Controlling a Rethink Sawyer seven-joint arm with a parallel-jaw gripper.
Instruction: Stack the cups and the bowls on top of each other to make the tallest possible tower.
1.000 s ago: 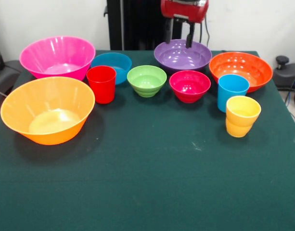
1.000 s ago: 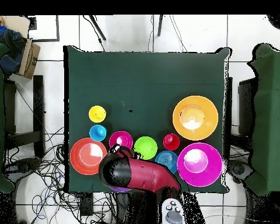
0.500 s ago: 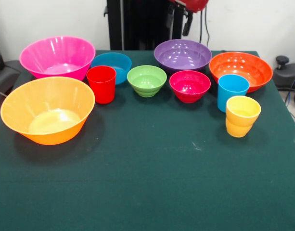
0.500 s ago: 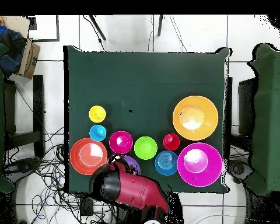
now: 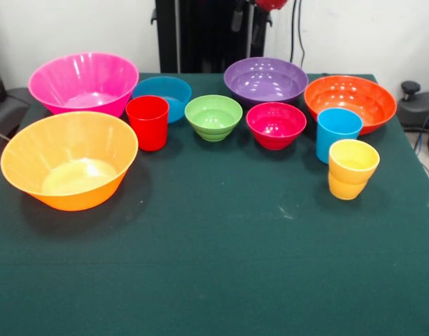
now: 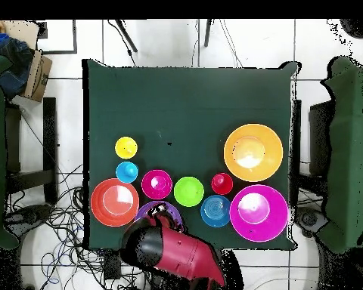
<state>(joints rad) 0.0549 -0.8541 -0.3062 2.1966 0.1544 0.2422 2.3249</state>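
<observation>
All bowls and cups stand apart on the green cloth, none stacked. Back row in the front view: pink bowl (image 5: pixel 83 82), small blue bowl (image 5: pixel 165 94), purple bowl (image 5: pixel 266 79), orange bowl (image 5: pixel 350 101). In front of them: yellow-orange bowl (image 5: pixel 69 168), red cup (image 5: pixel 148 122), green bowl (image 5: pixel 213 116), crimson bowl (image 5: pixel 276 124), sky-blue cup (image 5: pixel 338 133), yellow cup (image 5: pixel 353 168). My gripper (image 5: pixel 252 15) shows only at the top edge, high behind the purple bowl, open and empty. Overhead, it (image 6: pixel 162 219) hangs over the purple bowl's (image 6: pixel 148 210) base-side rim.
The table (image 5: pixel 214 266) has open cloth across its near half in the front view. The black pedestal (image 5: pixel 200 35) stands behind the back row. Overhead, cables (image 6: pixel 56 219) and a cardboard box (image 6: pixel 37 75) lie on the floor beside the table.
My gripper has risen from just above the purple bowl and drawn back toward the pedestal, so only its tips show in the front view. No bowl or cup has moved.
</observation>
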